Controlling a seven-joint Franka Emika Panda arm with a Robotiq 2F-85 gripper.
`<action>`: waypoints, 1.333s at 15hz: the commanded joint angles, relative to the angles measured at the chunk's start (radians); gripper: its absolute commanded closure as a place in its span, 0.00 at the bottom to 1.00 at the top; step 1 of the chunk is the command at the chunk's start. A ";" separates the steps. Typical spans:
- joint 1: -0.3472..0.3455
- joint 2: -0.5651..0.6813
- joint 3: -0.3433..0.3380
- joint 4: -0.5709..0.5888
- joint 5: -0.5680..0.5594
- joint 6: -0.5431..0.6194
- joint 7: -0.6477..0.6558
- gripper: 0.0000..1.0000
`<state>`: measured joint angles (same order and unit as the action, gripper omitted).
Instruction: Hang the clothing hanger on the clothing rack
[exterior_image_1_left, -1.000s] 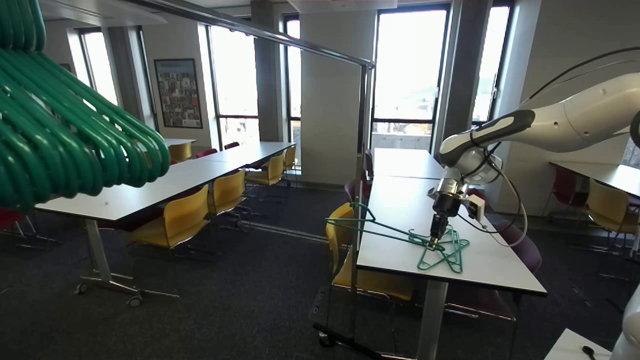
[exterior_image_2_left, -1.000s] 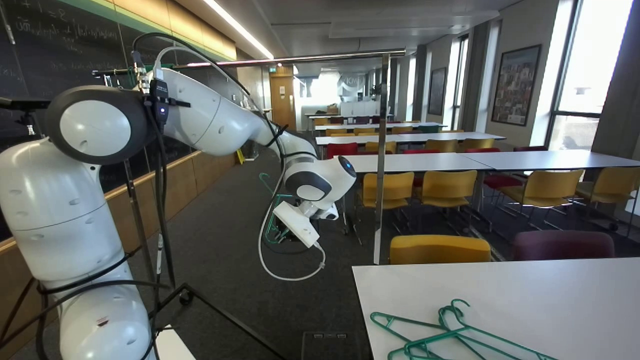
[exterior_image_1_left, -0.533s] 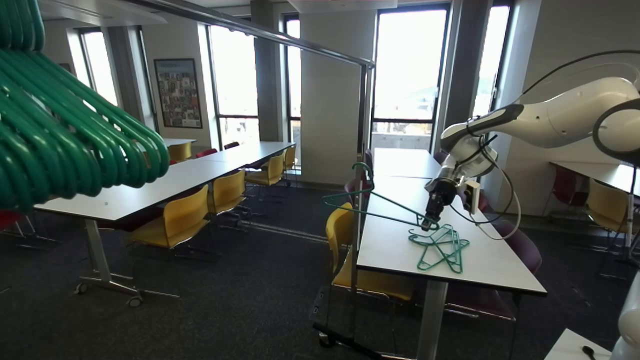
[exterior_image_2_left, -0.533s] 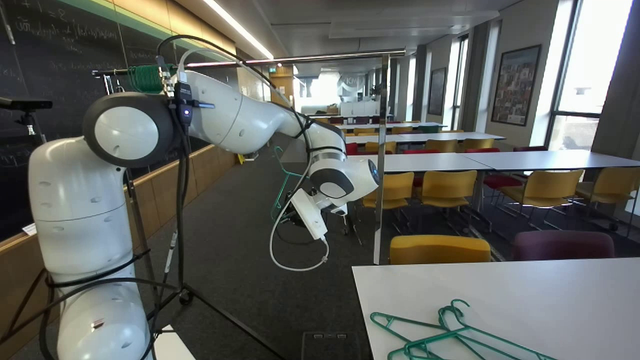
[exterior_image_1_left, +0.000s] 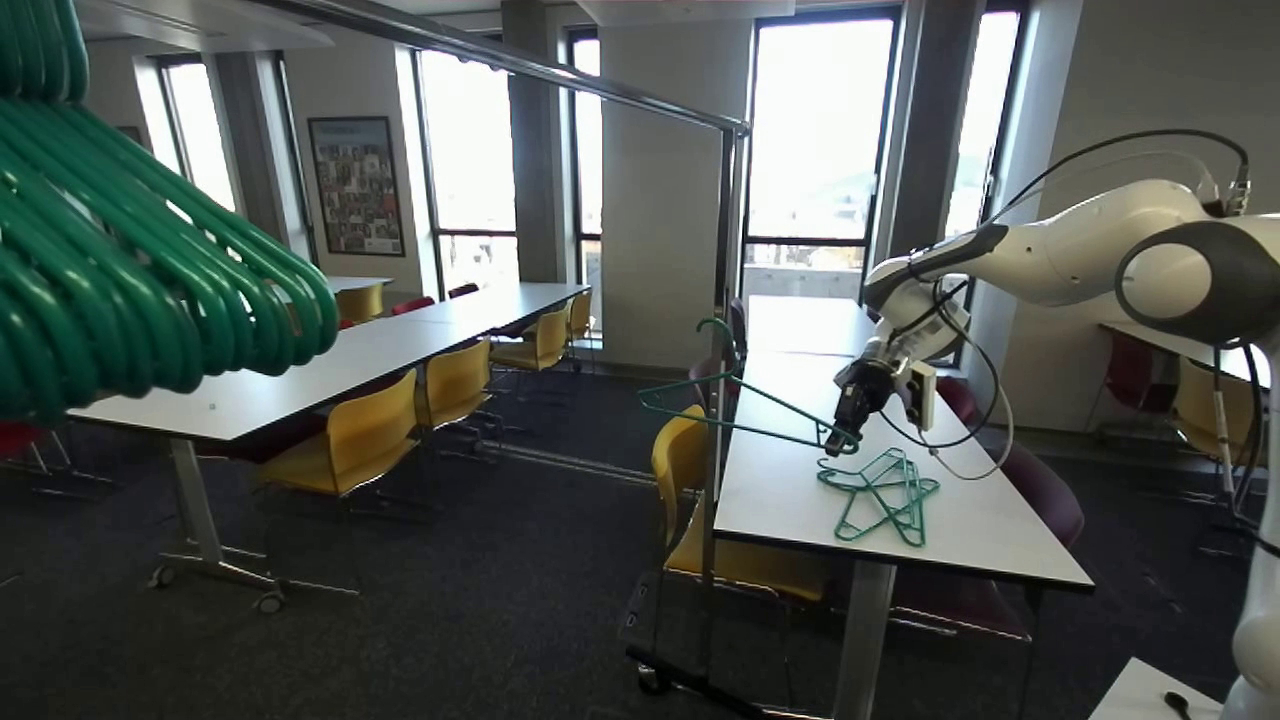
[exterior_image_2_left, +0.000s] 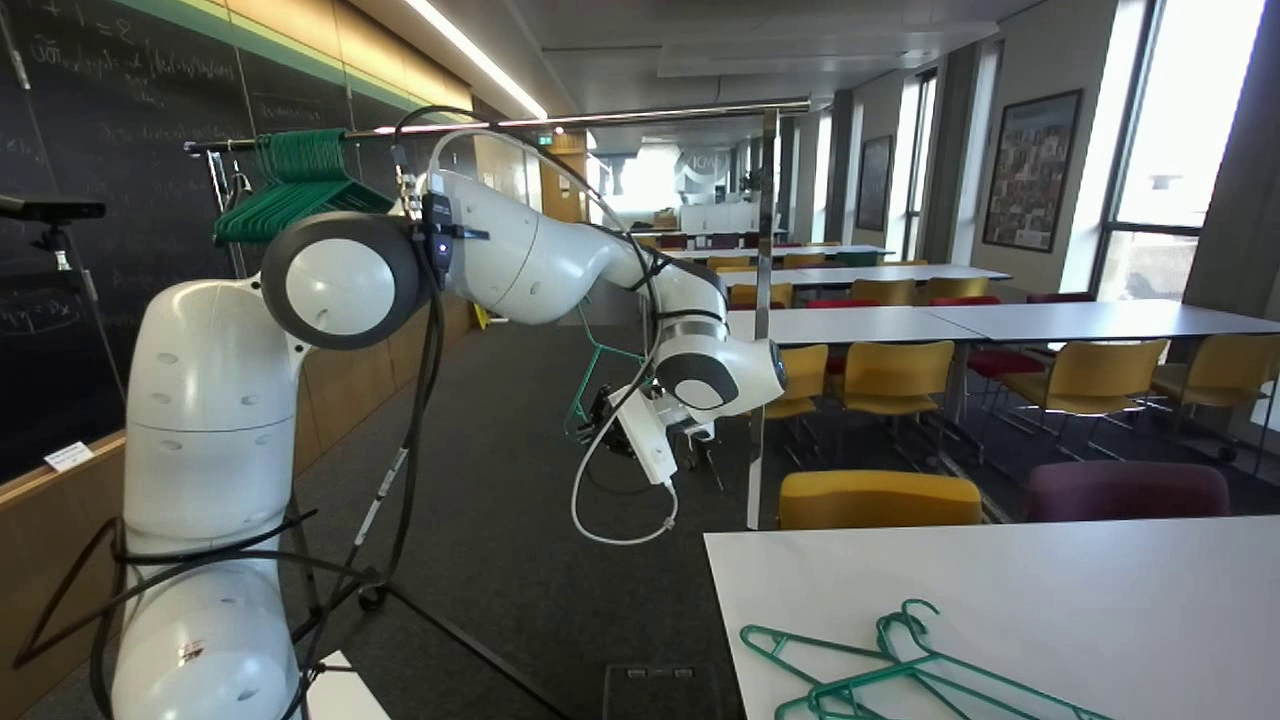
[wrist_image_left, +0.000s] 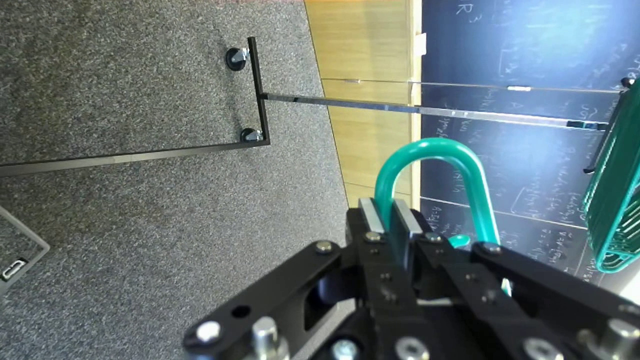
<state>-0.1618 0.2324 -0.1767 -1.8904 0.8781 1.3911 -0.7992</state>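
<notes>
A: What changes just now?

B: The clothing hanger (wrist_image_left: 434, 148) rises. In an exterior view its hook (exterior_image_1_left: 716, 321) stands up, higher than a moment ago, and in the other the robot's arm (exterior_image_2_left: 520, 250) is further over, so that the row of hung hangers (exterior_image_2_left: 300, 200) comes into fuller sight.

A: Is the grip sound?

B: It looks so. The fingers (wrist_image_left: 371, 215) are clamped on the green tube by a rounded corner, at the end away from the hook. The hanger is in the air, apart from the tabletop (exterior_image_2_left: 1150, 590) and the loose hangers (exterior_image_2_left: 937, 656) lying there.

A: It crosses an upright of the clothing rack (exterior_image_1_left: 660, 103) in an exterior view, though.

B: Yes, but I can't tell whether they touch or merely line up.

A: And for the task?

B: I'd call it the carry: picked up, not yet hung. The hook is well below the top bar (exterior_image_2_left: 700, 111), so the next move probably calls for more height, then a turn that brings the hook's opening over the metal.

A: What worries you?

B: The hold at a far corner. If the hook knocks the bar off-centre, the whole frame may swivel between the fingers. I'd go slowly near the hung row, where it could snag.
</notes>
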 joint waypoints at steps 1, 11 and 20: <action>-0.016 0.005 0.017 0.007 -0.003 0.000 0.002 0.90; 0.007 -0.017 0.074 0.067 0.114 -0.047 -0.005 0.97; 0.066 -0.003 0.152 0.373 0.307 -0.066 0.162 0.97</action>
<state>-0.0886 0.2125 -0.0298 -1.6128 1.1190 1.3689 -0.6860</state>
